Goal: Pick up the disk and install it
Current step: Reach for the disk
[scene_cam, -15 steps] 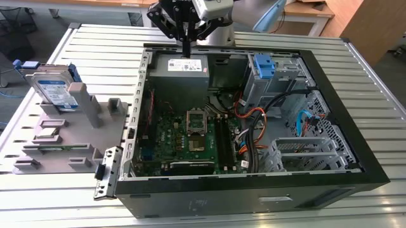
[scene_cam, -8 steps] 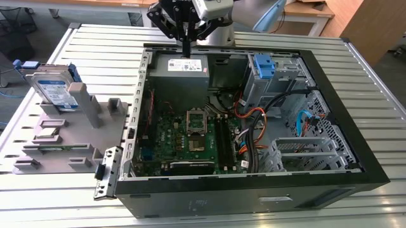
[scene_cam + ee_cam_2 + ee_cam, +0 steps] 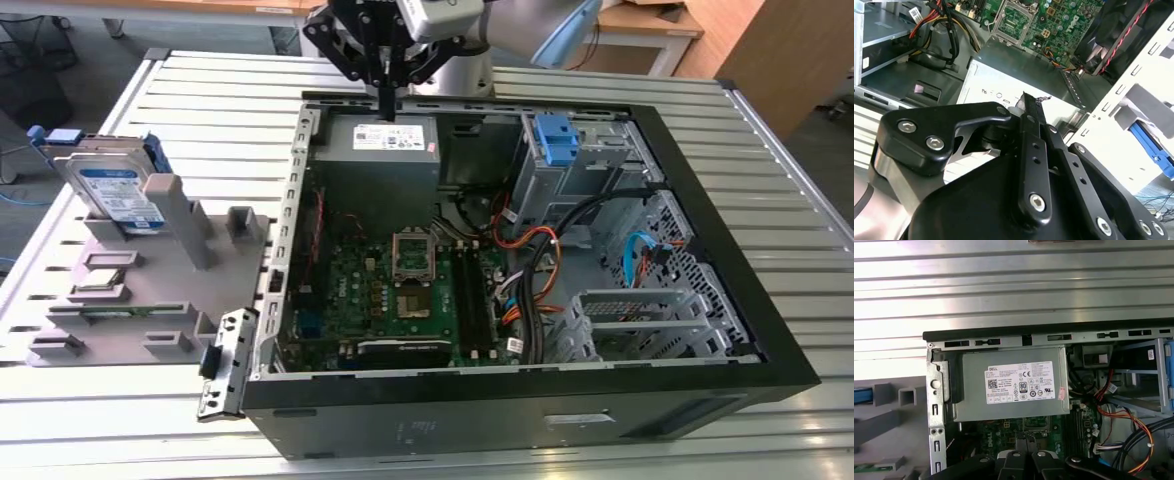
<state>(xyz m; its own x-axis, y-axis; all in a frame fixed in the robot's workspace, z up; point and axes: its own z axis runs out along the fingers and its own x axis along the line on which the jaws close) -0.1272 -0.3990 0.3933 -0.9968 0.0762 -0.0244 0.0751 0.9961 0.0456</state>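
The flat silver metal hard disk point(image 3: 114, 192), blue-and-white labelled and clipped in a blue plastic frame, stands upright in a grey plastic holder point(image 3: 187, 225) beside the open black computer case point(image 3: 534, 400). The arm's black gripper point(image 3: 387, 108), fingers pressed together and empty, hangs above the grey power-supply box point(image 3: 380, 165).

We see the disk point(image 3: 118, 193) (silver, blue-and-white label, blue frame) standing on edge in a grey holder point(image 3: 134, 305) at the exterior view's left.

exterior view overlooks the computer case point(image 3: 534, 385); both wrist views closely face its power supply point(image 3: 1009, 385) point(image 3: 1019, 65).
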